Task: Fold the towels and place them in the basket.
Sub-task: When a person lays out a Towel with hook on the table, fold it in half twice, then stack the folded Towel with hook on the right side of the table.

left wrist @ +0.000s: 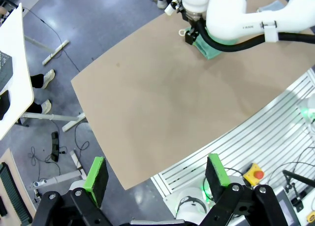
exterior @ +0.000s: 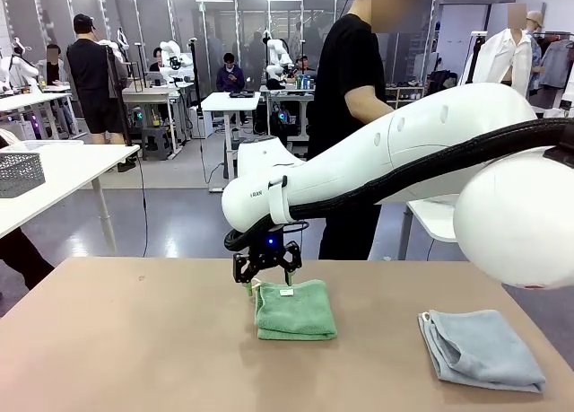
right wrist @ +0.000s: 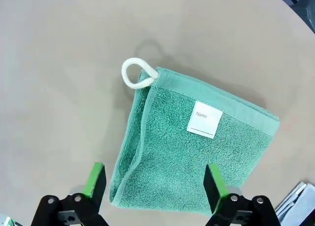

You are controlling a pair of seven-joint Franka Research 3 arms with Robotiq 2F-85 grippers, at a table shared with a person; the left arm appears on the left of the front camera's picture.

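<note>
The desk (exterior: 126, 340) was a plain brown surface, bare apart from two folded towels. The right arm (exterior: 386, 152) reached across the middle from the robot's right side. Its right gripper (exterior: 266, 267) hung just above the far left corner of the mint green towel (exterior: 294, 310), jaws released and grasping nothing. The wrist view showed that towel folded into a compact square, with a white hanging loop (right wrist: 134, 72) at one corner and a white name label (right wrist: 204, 119) on top. The pale blue-grey towel (exterior: 480, 347) lay folded near the desk's right edge, well apart from the green one. The left gripper (left wrist: 156, 174) was held high off the near desk edge, jaws released and empty.

The step in hand appeared to be picking up the folded green towel. To do it well, the gripper should descend over a thick folded edge and take all layers together, so the fold does not open on lifting.

A dark mesh basket (exterior: 20, 172) stood on a white table (exterior: 81, 165) at far left. A person in black (exterior: 350, 98) stood at the far side; the room behind held other workstations.
</note>
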